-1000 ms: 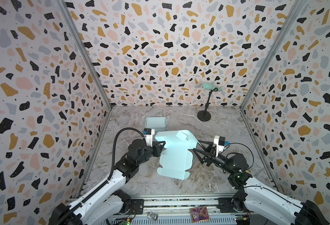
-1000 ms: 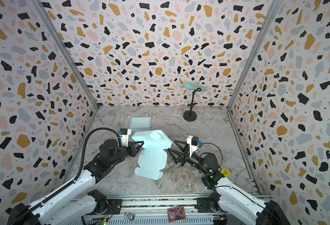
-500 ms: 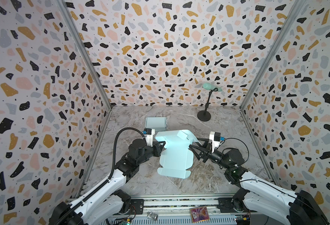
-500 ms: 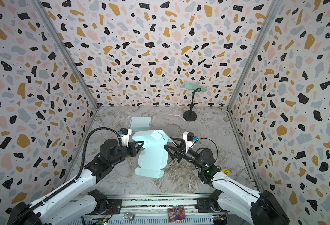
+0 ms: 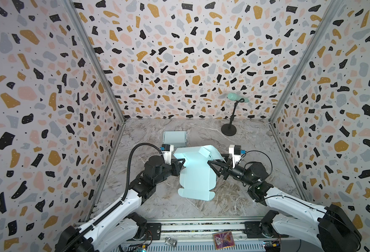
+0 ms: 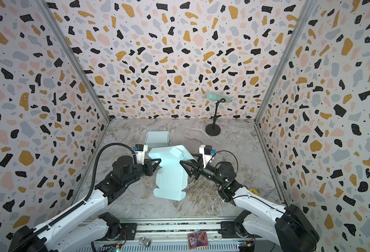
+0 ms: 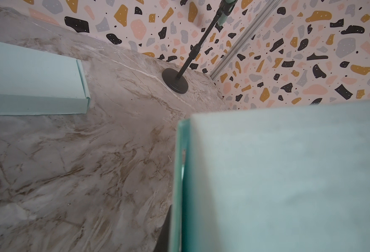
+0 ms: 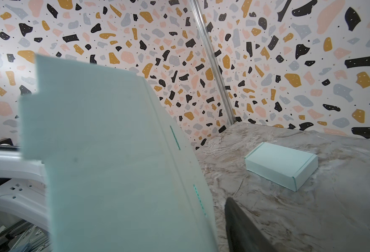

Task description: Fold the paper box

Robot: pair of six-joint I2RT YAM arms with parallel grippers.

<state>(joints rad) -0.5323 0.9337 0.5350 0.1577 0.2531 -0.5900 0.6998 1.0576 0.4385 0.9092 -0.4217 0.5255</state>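
L arm reaches in from the front-left corner; L gripper is at the left edge of the paper box, jaws pressed together and pinching that edge. Behind it, towards the back wall, a 2nd, already-folded box in the same pale mint lies flat on the marble table, apart from both arms. The paper box itself is held up over mid-table between the 2 grippers. It is mostly an unfolded flat blank: the near end with its rounded tabs hangs above the table, while the far end is lifted and a flap there is creased up and over. In the L wrist view the sheet fills the near part of the frame, blurred. In the R wrist view it stands tilted, slots visible along one crease. R gripper is at the blank's right edge with jaws spread, 1 finger in front of the raised flap and 1 behind. It's prob. not touching the card, but I can't tell for sure. Far back right, a mic stand stands near the rear wall, well apart from everything.
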